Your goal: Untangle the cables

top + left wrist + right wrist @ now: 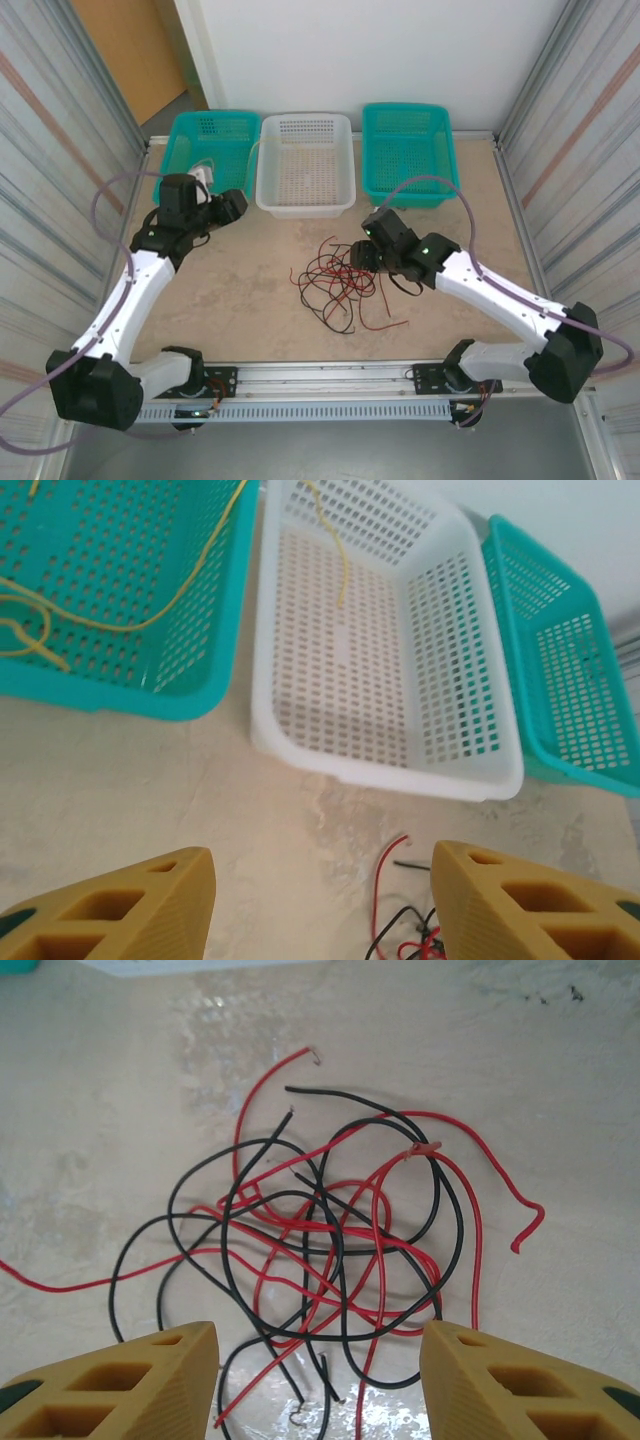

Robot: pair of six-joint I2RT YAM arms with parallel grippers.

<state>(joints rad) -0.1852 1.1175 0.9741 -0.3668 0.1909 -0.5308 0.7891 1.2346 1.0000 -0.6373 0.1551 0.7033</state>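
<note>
A tangle of red and black cables point(335, 285) lies on the table in front of the white basket. In the right wrist view the tangle point(330, 1230) spreads just ahead of my right gripper point(320, 1345). That gripper is open, and loose strands lie on the table between its fingers. My right gripper point(362, 255) hangs at the tangle's right edge. My left gripper point(232, 207) is open and empty near the left teal basket. Its yellow fingers point(190, 885) frame bare table, with a red cable end point(385, 870) close by. A yellow cable point(100, 625) lies in the left teal basket, and a yellow strand point(340, 555) hangs into the white basket.
Three baskets stand in a row at the back: the left teal basket point(210, 150), the white basket point(305, 165) and the right teal basket point(405, 150). Corrugated walls close in both sides. The arms' rail point(320, 385) runs along the near edge.
</note>
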